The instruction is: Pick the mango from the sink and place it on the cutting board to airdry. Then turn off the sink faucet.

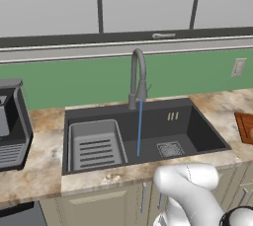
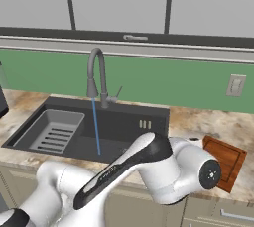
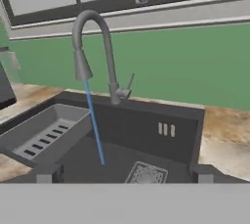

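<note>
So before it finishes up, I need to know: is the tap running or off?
Running. A thin blue stream falls from the faucet spray head into the sink, visible in all three views.

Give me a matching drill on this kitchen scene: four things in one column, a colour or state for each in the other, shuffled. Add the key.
Things:
1. sink faucet
2. sink
3. cutting board
4. rack tray

States:
A. reddish-brown wood, on the counter right of the basin
B. running a thin blue stream
C. grey and ribbed, in the basin's left part
D. dark charcoal, with a square drain grate

Pairs: 1-B, 2-D, 3-A, 4-C
</note>
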